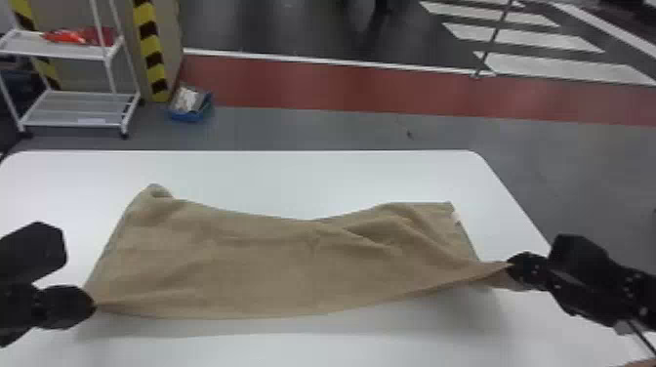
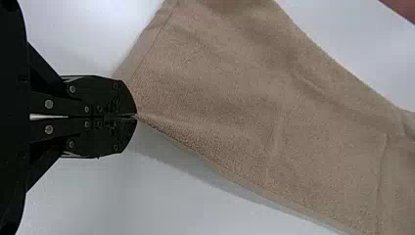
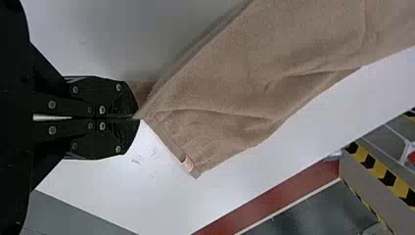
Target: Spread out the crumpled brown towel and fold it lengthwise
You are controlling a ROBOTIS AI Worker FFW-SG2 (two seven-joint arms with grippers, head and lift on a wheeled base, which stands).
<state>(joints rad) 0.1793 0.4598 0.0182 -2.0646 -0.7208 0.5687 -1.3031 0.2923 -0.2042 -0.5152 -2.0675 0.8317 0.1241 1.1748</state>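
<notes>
white worktop [image 1: 312, 171], rounded far corners, brown towel [image 1: 273, 263] lying across it, wide and wrinkled, near edge pulled between two grippers. left gripper [image 1: 94, 305] pinched shut on the towel's near left corner; right gripper [image 1: 508, 266] same on the near right corner. small pale tag [image 1: 456, 217] on the towel's right edge. past the worktop: grey floor [image 1: 341, 129], a red floor band [image 1: 341, 88] with a white line [image 1: 312, 59] along its far side, then darker floor with white stripes [image 1: 527, 38] far right. far left, white wheeled rack [image 1: 83, 108], red items [image 1: 68, 36] on its upper shelf, yellow-black hazard tape [image 1: 157, 73] beside it, blue tray [image 1: 188, 116] on the floor nearby.
</notes>
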